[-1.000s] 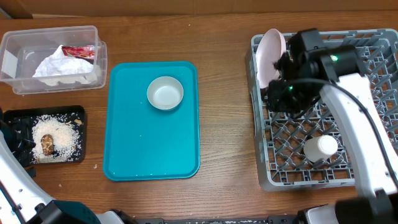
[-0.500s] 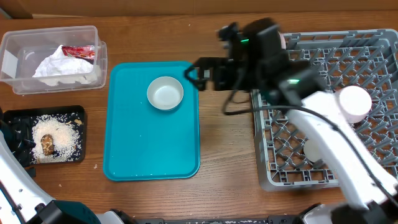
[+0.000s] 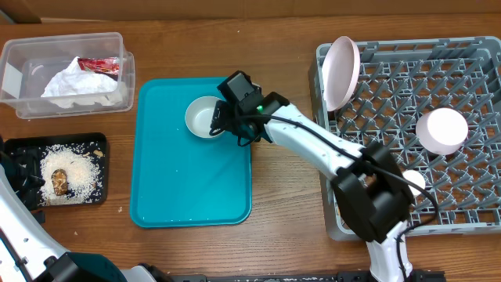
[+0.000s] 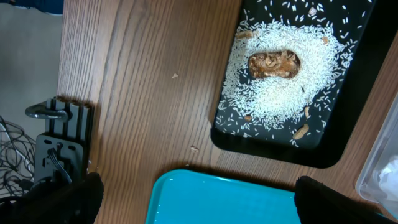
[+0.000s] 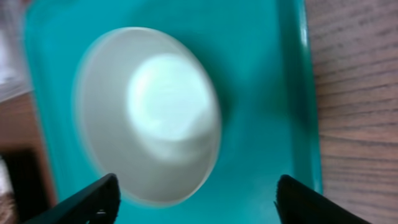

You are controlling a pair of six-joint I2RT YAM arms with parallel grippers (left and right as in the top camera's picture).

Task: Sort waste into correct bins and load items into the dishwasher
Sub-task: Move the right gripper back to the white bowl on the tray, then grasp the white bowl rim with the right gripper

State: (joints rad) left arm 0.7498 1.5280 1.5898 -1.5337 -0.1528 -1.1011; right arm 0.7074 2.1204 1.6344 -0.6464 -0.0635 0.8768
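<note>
A small white bowl (image 3: 203,117) sits upright on the teal tray (image 3: 192,180). My right gripper (image 3: 221,122) hovers at its right rim, open. In the right wrist view the bowl (image 5: 149,112) lies just ahead of the gripper (image 5: 196,200), nothing held. The grey dish rack (image 3: 470,211) holds an upright pale plate (image 3: 341,72), a round pale dish (image 3: 441,129) and a white cup (image 3: 412,182). My left gripper (image 4: 202,202) stands open near the black rice tray.
A clear tub (image 3: 31,59) at the back left holds a crumpled napkin (image 3: 74,84) and a red wrapper (image 3: 99,65). A black tray (image 3: 16,146) at the left carries rice (image 4: 280,93) with a brown lump (image 4: 273,64).
My right arm swung left from the dish rack to the bowl on the teal tray. A round pale dish now rests in the rack. The left arm stayed put.
</note>
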